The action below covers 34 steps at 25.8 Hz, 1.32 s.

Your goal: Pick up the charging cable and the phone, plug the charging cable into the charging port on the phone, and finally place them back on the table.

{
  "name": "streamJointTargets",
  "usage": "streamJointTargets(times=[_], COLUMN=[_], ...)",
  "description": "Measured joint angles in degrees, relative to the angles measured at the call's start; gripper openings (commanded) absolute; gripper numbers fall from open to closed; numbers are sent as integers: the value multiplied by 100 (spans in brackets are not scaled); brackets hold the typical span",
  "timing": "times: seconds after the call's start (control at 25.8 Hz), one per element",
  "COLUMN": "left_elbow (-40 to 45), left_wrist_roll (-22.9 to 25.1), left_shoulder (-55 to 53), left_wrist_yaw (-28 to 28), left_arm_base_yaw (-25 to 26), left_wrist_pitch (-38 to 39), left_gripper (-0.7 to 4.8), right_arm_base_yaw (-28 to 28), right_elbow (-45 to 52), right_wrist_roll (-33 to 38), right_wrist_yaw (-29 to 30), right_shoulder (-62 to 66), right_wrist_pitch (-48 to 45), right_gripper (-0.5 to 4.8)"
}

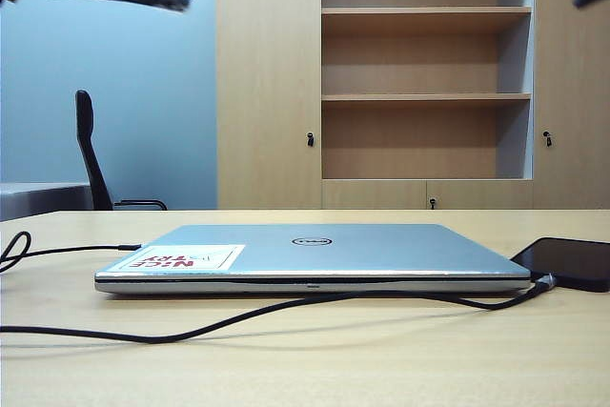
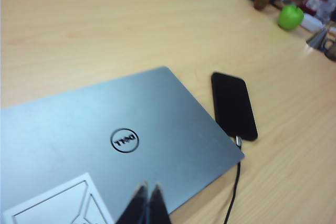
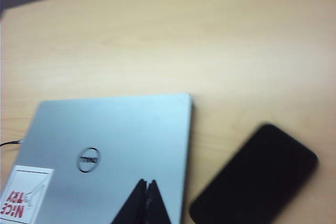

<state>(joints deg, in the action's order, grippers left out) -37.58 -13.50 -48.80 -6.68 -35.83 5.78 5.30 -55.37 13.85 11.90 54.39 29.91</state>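
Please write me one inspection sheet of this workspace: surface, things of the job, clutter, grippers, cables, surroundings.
Surface: light tan wood-grain table, flat.
Job's things: thin black phone lies flat beside the closed silver laptop; long black charging cable with its silver plug at the phone's end.
Clutter: green apple and small items at a far table edge.
Grippers: left gripper and right gripper shut, empty, raised above the laptop.
Cables: the charging cable crosses in front of the laptop.
Surroundings: wooden shelf cabinet, black chair.

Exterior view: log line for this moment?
left claw shut, raised | right claw shut, raised | charging cable plugged into phone | both on table
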Motion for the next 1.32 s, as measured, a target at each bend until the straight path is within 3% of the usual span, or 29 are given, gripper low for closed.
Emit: streamJointTargets(times=[0.27,0.7,0.81,0.97,1.32], left_elbow=[579,1665,2028,2291,2745], left_wrist_roll=[369,750,750,817,879], left_shoulder=[645,1276,1274,1274,1274], left_wrist_yaw=[0,0,0,0,2], left_arm_base_yaw=[4,20,20,20,20], left_wrist_pitch=[48,-651,-907,-1023,-1473], left_gripper=[-6,-6,-6,-6,-6], right_arm_base_yaw=[494,529,522,522,522], right_elbow=[1145,2186,2769,3340,3495], right_wrist_roll=[-66,-170,-431,-494,-487], right_wrist_yaw=[-160,264,-105,-393,-420], right_shoulder=[-931,-1609,-2052,-2435,-2573], right_wrist_pitch=[-1086,-1217,-1764,-1840,-1799], right_gripper=[-6,-6,-6,-6,-5])
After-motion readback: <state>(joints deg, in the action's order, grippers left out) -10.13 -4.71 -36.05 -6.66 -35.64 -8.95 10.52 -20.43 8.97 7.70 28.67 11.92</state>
